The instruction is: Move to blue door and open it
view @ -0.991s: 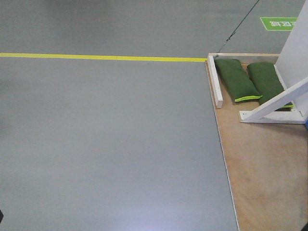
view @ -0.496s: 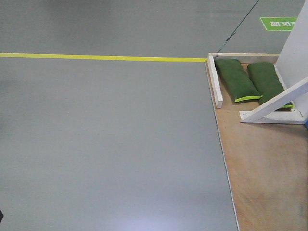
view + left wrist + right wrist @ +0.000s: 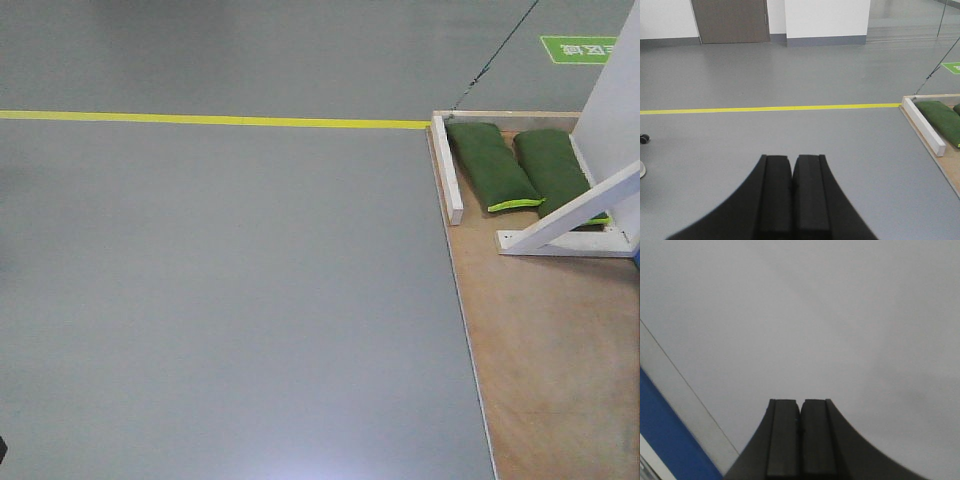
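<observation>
Grey floor (image 3: 220, 300) fills most of the front view, with the plywood platform (image 3: 540, 350) at right.

Change over the last second is slight. The platform sits in the same place in frame. A blue sliver (image 3: 636, 256) still shows at the platform's right margin, past the white brace (image 3: 570, 220).

Judgement: the base is standing still and the approach is unfinished.

The door (image 3: 662, 440) appears in the right wrist view, as a blue band low and left of the right gripper (image 3: 800, 440), beside a pale panel. This identification is a judgement, since no handle or lock is visible.

The right gripper is pressed together and empty. The left gripper (image 3: 792, 200) is likewise pressed together and empty. It faces open floor, with the platform well off to its right.
</observation>
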{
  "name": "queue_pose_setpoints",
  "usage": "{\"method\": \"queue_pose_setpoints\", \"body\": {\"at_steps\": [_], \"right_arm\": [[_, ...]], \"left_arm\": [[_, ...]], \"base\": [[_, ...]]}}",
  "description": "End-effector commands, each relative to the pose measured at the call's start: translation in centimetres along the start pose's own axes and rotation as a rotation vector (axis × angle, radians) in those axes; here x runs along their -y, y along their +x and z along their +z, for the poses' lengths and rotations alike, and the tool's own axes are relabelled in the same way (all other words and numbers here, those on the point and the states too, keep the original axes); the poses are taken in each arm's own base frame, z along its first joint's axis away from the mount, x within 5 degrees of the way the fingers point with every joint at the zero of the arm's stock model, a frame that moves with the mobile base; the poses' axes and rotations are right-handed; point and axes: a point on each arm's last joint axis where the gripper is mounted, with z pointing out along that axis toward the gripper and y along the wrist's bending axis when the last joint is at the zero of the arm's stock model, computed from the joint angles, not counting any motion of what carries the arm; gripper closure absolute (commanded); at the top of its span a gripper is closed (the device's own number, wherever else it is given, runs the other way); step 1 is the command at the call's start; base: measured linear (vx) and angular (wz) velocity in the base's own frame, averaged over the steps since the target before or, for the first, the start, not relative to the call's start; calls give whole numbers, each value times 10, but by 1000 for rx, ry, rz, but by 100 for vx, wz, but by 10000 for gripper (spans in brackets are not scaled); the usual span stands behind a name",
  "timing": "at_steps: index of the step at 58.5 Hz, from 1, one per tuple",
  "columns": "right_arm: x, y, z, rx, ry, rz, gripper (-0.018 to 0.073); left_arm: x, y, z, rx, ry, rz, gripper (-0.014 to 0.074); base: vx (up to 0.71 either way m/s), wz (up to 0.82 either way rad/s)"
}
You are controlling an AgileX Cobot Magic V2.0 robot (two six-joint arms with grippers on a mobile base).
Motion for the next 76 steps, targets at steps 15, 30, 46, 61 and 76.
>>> {"method": "queue_pose_setpoints", "body": {"at_steps": [15,30,46,61,76], "right_arm": [[-67,1,10,60,-186,3,547],[-115,-4,-3,9,-302,38,547],[-149,-21,-30,-102,-386,71,547],[-155,-42,-57,-252,-398,240,547],[-160,-74,-92,-302,-454,221,547]], "left_arm": [[0,-17,-4,123,7,-9,524],[0,-17,-4,123,7,-9,524],[0,-17,-4,123,7,-9,524],[0,-17,-4,123,7,-9,524],[0,-17,-4,123,7,-9,524]], "base": [[0,0],[0,0],[0,0],[0,0],[0,0]]}}
